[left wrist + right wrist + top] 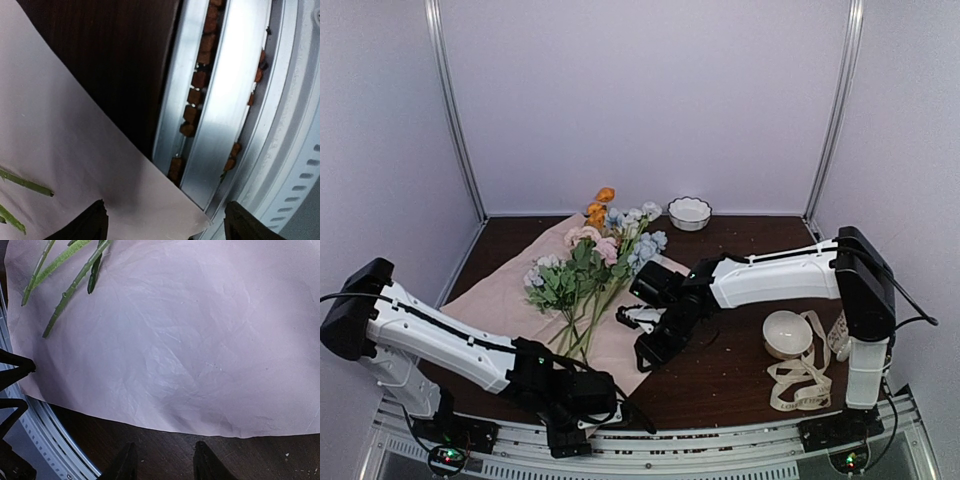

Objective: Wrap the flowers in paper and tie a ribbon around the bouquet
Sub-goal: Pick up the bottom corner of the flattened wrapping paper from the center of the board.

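Note:
The flowers (592, 268) lie on the pink paper (500, 295), blooms to the back, stems (578, 335) pointing at the near edge. My left gripper (570, 420) is at the paper's near corner (197, 216). It is open wide, fingers (90, 226) either side of that corner, which overhangs the table edge. My right gripper (652, 352) is open over bare dark table, just off the paper's right edge (175, 426), nothing between its fingertips (125, 465). Stem ends (62, 297) show at the far left of that view. The cream ribbon (800, 385) lies loose at the right.
A white bowl (787, 333) sits by the ribbon and a second white bowl (689, 212) stands at the back. The aluminium rail (215, 110) runs along the near table edge under the left gripper. Grey walls enclose the table.

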Available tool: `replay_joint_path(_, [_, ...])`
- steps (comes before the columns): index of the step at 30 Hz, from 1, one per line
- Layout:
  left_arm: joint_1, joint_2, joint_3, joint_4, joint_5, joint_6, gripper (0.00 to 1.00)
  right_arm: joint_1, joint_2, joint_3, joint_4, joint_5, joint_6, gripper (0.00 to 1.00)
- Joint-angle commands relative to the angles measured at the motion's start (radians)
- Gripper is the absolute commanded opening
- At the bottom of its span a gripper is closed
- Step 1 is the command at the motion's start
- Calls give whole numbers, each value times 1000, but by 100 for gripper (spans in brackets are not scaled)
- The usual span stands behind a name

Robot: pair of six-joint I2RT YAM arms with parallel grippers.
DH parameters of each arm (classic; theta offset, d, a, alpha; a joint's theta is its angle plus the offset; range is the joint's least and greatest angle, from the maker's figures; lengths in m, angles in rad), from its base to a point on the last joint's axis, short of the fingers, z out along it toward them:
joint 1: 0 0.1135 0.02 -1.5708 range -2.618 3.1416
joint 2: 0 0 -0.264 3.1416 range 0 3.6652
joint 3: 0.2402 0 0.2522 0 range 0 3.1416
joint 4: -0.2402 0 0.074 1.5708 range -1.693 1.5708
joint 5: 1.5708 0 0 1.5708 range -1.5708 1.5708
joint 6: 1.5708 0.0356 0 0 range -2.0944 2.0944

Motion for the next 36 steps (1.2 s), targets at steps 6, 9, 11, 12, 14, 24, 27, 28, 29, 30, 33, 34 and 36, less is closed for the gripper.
replay_joint_path(6, [-5, 54, -8, -75, -90, -88, 64, -1, 38, 6, 45, -52, 14, 39])
replay_joint_path(9, [-5, 21, -17, -88, -144, -115, 50, -1, 42, 20, 40, -64, 15, 39])
replay_joint_path(11, [-3, -7, -31, -81, -167, -130, 42, -2, 48, 31, 36, -67, 12, 39])
replay_joint_path(12, [-2, -16, -33, -78, -174, -134, 39, -2, 50, 35, 32, -67, 11, 39])
replay_joint_path(14, [-2, -28, -25, -77, -195, -135, 30, -3, 54, 43, 26, -68, 8, 39])
replay_joint_path(24, [24, -71, 27, -88, -243, -133, 0, -24, 47, 36, 52, -173, -22, 39])
replay_joint_path(27, [90, -131, 63, -100, -281, -117, 0, -68, -7, -25, 158, -257, -13, 39])
replay_joint_path(28, [120, -155, 68, -90, -285, -105, 0, -83, -44, -58, 213, -272, -7, 39])
replay_joint_path(29, [151, -178, 66, -73, -283, -88, 0, -95, -74, -93, 269, -281, -5, 39])
replay_joint_path(30, [172, -198, 62, -54, -280, -66, 0, -105, -101, -125, 316, -291, -11, 39])
replay_joint_path(33, [201, -226, 64, -4, -258, 12, 0, -113, -181, -207, 438, -306, -56, 39])
replay_joint_path(34, [209, -225, 71, -1, -251, 32, 0, -115, -207, -249, 485, -315, -77, 39])
replay_joint_path(36, [229, -215, 87, -2, -242, 74, 0, -115, -259, -318, 597, -334, -111, 41])
